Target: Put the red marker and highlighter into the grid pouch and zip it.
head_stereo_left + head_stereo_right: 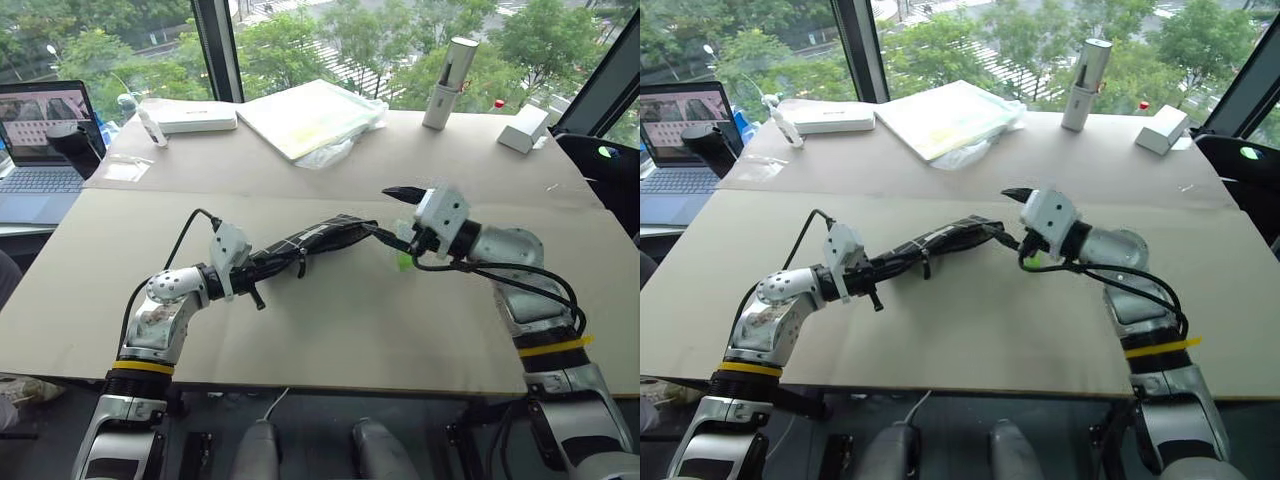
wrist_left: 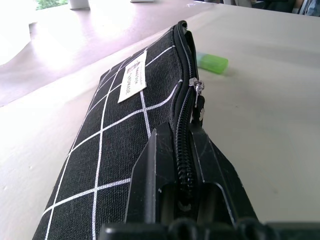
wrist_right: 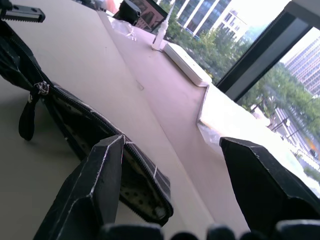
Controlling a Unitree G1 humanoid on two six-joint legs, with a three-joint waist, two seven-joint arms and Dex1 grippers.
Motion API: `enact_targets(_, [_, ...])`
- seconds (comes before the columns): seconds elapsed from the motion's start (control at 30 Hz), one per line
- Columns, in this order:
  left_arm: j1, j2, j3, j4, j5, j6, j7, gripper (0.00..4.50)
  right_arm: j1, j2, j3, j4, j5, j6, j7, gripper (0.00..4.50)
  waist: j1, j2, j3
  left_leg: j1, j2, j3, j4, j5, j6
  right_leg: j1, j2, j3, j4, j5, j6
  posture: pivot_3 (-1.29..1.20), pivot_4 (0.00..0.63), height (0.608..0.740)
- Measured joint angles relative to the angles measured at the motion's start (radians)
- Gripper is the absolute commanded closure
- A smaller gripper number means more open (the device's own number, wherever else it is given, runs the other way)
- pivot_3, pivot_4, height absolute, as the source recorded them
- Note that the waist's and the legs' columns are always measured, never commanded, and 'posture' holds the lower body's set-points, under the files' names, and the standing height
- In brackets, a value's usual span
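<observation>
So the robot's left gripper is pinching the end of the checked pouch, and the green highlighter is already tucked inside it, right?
Not quite. The left gripper is shut on the grid pouch, but the highlighter is not inside: the left wrist view shows it lying on the table beside the pouch.

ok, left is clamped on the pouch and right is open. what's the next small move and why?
Probably bring the open right gripper down to the highlighter, which lies on the table just past the grid pouch's far end. The left gripper is shut on the pouch's near end, holding it up, and part of the zipper is undone, so the pouch looks ready to be filled.
</observation>
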Motion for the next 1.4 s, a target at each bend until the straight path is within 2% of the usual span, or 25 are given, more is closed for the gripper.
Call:
enact_targets(0.17, [0.0, 0.0, 0.0, 0.0, 0.0, 0.0, 0.0, 4.5, 0.052, 0.061, 0.001, -0.038, -0.059, 0.336, -0.187, 1.08, 0.0, 0.0, 0.0, 0.0, 0.0, 0.0, 0.0, 0.0, 0.0, -0.001, 0.001, 0.0, 0.0, 0.0, 0.0, 0.0, 0.15, 0.738])
enact_targets(0.3, [-0.001, -0.002, -0.001, 0.0, 0.0, 0.0, 0.0, 4.5, 0.076, 0.128, 0.029, -0.039, -0.109, 0.532, -0.307, 1.08, 0.0, 0.0, 0.0, 0.0, 0.0, 0.0, 0.0, 0.0, 0.0, -0.002, 0.0, 0.001, 0.0, 0.0, 0.0, 0.0, 0.15, 0.738])
enact_targets(0.43, [-0.001, -0.002, -0.001, 0.0, 0.0, 0.0, 0.0, 4.5, 0.072, 0.157, 0.03, -0.025, -0.142, 0.618, -0.379, 1.08, 0.001, 0.0, 0.0, 0.0, 0.0, 0.0, 0.0, 0.0, 0.0, -0.001, 0.0, 0.0, 0.0, 0.0, 0.0, 0.0, 0.15, 0.738])
enact_targets(0.77, [-0.001, -0.008, -0.001, 0.0, 0.0, 0.0, 0.006, 4.5, 0.031, 0.203, -0.006, 0.039, -0.135, 0.639, -0.43, 1.08, 0.0, 0.0, 0.0, 0.0, 0.0, 0.0, 0.0, 0.0, 0.0, -0.001, 0.0, 0.0, 0.0, 0.0, 0.0, 0.0, 0.15, 0.738])
enact_targets(0.93, [0.0, -0.01, -0.001, 0.0, 0.0, 0.0, 0.012, 4.5, 0.026, 0.266, -0.086, 0.074, -0.078, 0.662, -0.45, 2.37, 0.0, 0.0, 0.0, 0.0, 0.0, 0.0, 0.0, 0.0, 0.0, 0.0, 0.0, 0.0, 0.0, 0.0, 0.0, 0.0, 0.15, 0.738])
enact_targets(1.03, [0.002, -0.01, -0.001, 0.0, 0.0, -0.002, 0.014, 4.5, 0.026, 0.266, -0.094, 0.079, -0.068, 0.662, -0.452, 3.39, 0.002, 0.0, 0.0, 0.0, 0.0, 0.0, 0.0, 0.0, 0.0, 0.001, 0.0, 0.0, 0.0, 0.0, 0.0, 0.0, 0.15, 0.738])
enact_targets(1.3, [0.002, -0.014, -0.001, 0.0, 0.0, -0.004, 0.016, 4.5, 0.026, 0.254, -0.092, 0.079, -0.065, 0.657, -0.451, 3.42, 0.003, 0.0, 0.0, 0.0, 0.0, 0.0, 0.0, 0.0, 0.0, 0.0, 0.0, 0.0, 0.0, 0.0, 0.0, 0.0, 0.15, 0.738])
enact_targets(1.4, [0.002, -0.015, -0.001, 0.0, 0.0, -0.005, 0.016, 4.5, 0.028, 0.224, -0.094, 0.087, -0.076, 0.587, -0.449, 3.42, 0.003, 0.0, 0.0, -0.001, 0.0, 0.0, 0.0, 0.0, 0.0, -0.001, 0.0, 0.0, 0.0, 0.0, 0.0, 0.0, 0.15, 0.738])
